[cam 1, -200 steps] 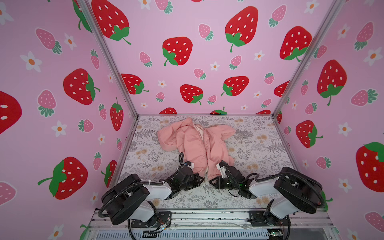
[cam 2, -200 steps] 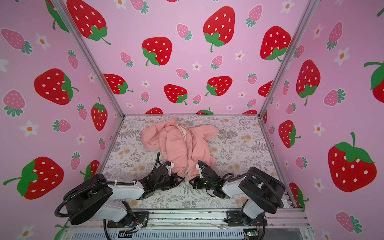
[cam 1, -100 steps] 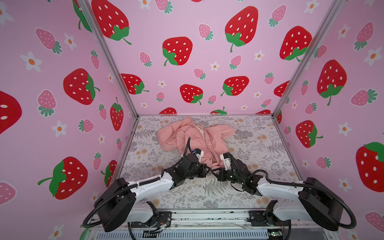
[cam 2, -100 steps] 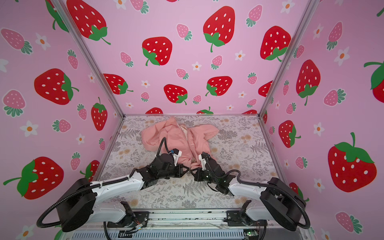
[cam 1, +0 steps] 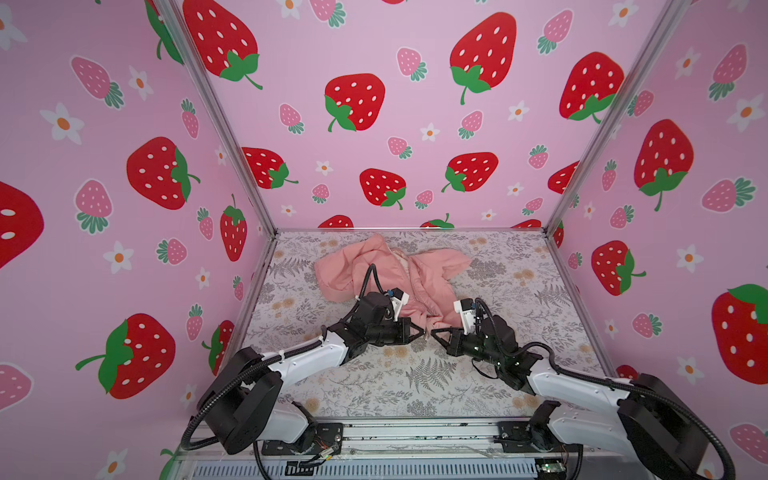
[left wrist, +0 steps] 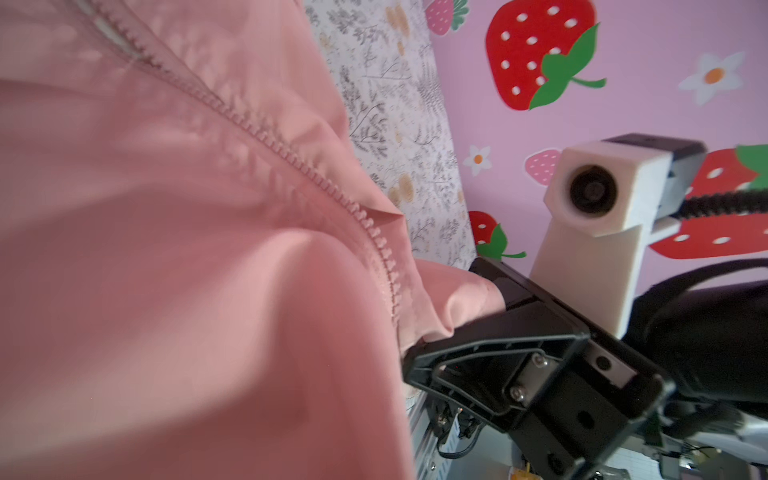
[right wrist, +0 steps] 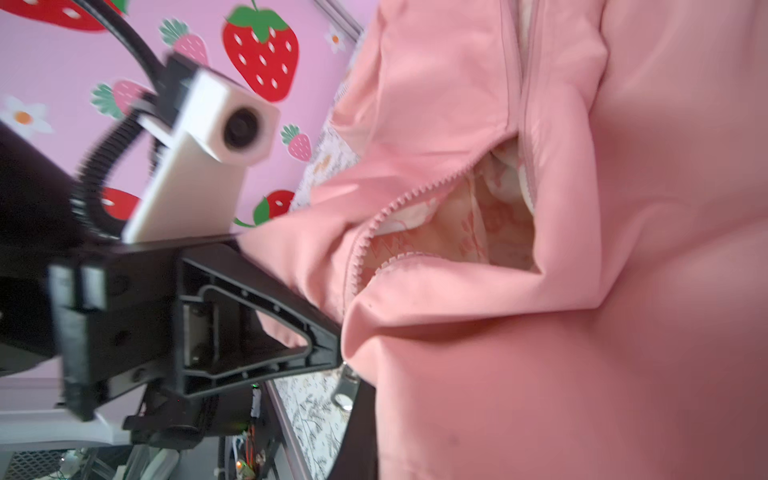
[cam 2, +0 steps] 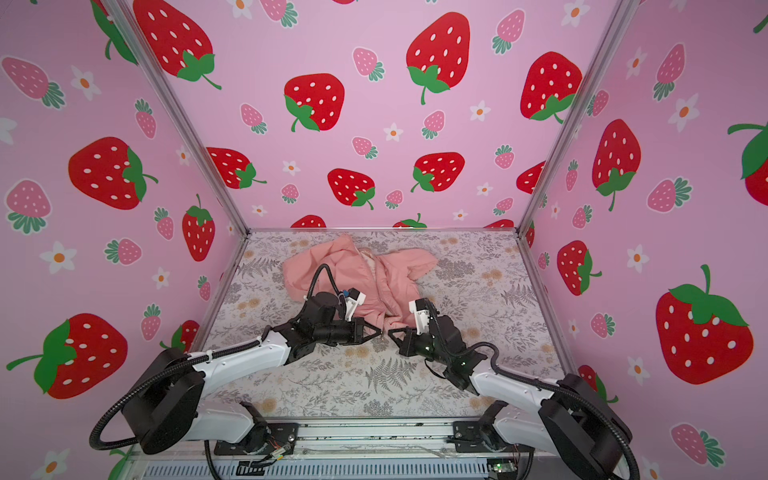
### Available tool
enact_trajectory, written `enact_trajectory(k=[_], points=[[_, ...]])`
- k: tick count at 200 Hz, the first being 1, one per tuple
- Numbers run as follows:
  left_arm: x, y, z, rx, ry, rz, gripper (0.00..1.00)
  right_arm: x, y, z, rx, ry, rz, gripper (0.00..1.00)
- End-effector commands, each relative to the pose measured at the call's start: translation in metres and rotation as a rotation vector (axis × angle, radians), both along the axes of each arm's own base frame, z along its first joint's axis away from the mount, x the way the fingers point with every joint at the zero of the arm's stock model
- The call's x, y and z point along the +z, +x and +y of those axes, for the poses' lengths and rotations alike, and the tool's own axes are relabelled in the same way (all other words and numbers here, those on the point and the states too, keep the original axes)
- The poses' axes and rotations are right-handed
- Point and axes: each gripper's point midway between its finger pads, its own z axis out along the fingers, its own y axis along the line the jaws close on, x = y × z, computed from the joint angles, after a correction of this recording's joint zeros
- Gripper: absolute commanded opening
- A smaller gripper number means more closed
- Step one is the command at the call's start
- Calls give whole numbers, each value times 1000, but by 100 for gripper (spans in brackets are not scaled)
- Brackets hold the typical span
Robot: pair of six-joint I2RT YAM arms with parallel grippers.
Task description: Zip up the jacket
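Both arms have stretched forward from the near edge of the table [cam 1: 415,386] over the last second; their tips now almost meet at the near hem of the jacket [cam 1: 415,274], which lies crumpled toward the back of the table, sleeves flung to either side, front up and still unzipped, with cream lining [right wrist: 478,220] showing through the gap.

The left tool [cam 1: 417,332] is pressed together, pinching one bottom corner of the front; the right tool [cam 1: 436,332] is likewise clamped on the opposite corner. The zip pull [right wrist: 347,384] dangles free just below the left tool's tip, held by neither.

That is the likely trouble. Whichever tool lets go to fetch the pull will slacken its side of the hem, and the zipper teeth [left wrist: 291,158] could drift out of line. The cloth looks thin and slippery, so a shallow pinch may slide off under tension. The jacket looks light, so a tug might drag it whole rather than stretch it. The loose lining beside the teeth could catch in the slider.
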Motion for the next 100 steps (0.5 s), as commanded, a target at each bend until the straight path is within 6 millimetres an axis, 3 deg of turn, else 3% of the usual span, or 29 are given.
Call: enact_trajectory(k=[1, 20, 51, 100], points=[[44, -1, -3, -44, -176, -77, 0, 57, 6, -6, -39, 163, -141, 0], [64, -1, -2, -70, -232, -113, 0, 81, 10, -10, -65, 199, -204, 0], [95, 3, 4, -92, -336, -155, 0, 105, 18, -9, -60, 250, -227, 0], [133, 7, 12, -127, -460, -220, 0, 150, 25, -12, -68, 455, -217, 0]])
